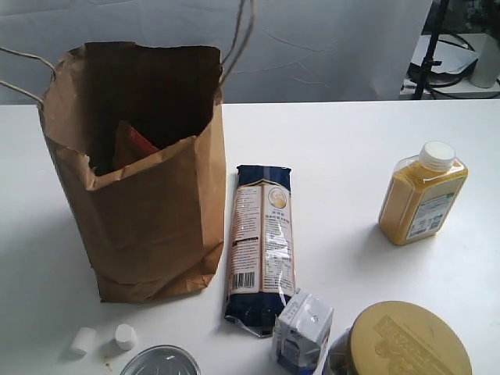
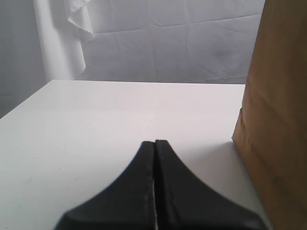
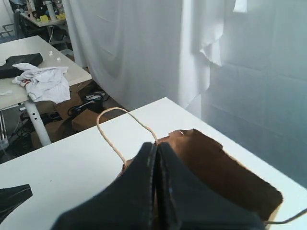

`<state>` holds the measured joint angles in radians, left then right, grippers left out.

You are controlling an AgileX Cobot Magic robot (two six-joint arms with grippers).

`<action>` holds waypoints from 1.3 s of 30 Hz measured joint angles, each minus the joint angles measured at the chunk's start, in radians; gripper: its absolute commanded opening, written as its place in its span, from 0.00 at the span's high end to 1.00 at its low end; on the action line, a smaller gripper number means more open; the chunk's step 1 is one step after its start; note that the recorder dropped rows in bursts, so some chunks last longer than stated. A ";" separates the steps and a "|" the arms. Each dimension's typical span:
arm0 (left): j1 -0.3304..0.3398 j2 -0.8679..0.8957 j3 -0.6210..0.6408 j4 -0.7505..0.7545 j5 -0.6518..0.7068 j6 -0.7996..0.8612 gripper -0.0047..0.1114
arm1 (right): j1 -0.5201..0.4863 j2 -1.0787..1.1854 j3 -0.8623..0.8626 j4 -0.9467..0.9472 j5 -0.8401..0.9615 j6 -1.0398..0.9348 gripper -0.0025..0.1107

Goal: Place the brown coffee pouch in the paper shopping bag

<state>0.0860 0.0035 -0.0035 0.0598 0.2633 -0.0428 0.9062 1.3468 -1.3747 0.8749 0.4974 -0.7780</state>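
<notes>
We see the brown coffee pouch (image 1: 129,148) inside the paper shopping bag (image 1: 156,226), at 9 o'clock on the table (image 1: 351,141). Our right gripper (image 3: 157,143), jaws pressed together and empty, hangs above the bag's mouth. The left gripper (image 2: 155,142), also closed on nothing, is low beside its wall.

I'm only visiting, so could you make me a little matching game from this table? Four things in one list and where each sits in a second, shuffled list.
Things
1. crinkled brown coffee pouch with an orange-red patch
2. dark blue flat packet with a barcode
3. yellow plastic bottle with a white cap
4. two small white cylinders

Places
A. standing upright, well apart from the creased brown paper shopping bag
B. inside the bag
C. on the white table by the bag's base
D. lying flat right beside the bag

Pairs: 1-B, 2-D, 3-A, 4-C
</notes>
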 measured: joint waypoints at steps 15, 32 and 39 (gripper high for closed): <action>0.000 0.000 0.000 0.000 0.000 0.000 0.96 | 0.000 -0.353 0.422 -0.077 -0.055 0.036 0.98; 0.000 0.000 0.000 0.000 0.000 0.000 0.96 | -0.024 -0.860 1.033 -0.560 -0.376 0.510 0.98; 0.000 0.000 0.000 0.000 0.000 0.000 0.96 | -0.220 -0.985 1.213 -0.623 -0.399 0.646 0.98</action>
<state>0.0860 0.0035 -0.0035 0.0598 0.2633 -0.0428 0.6866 0.3618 -0.1619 0.2523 0.0985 -0.1319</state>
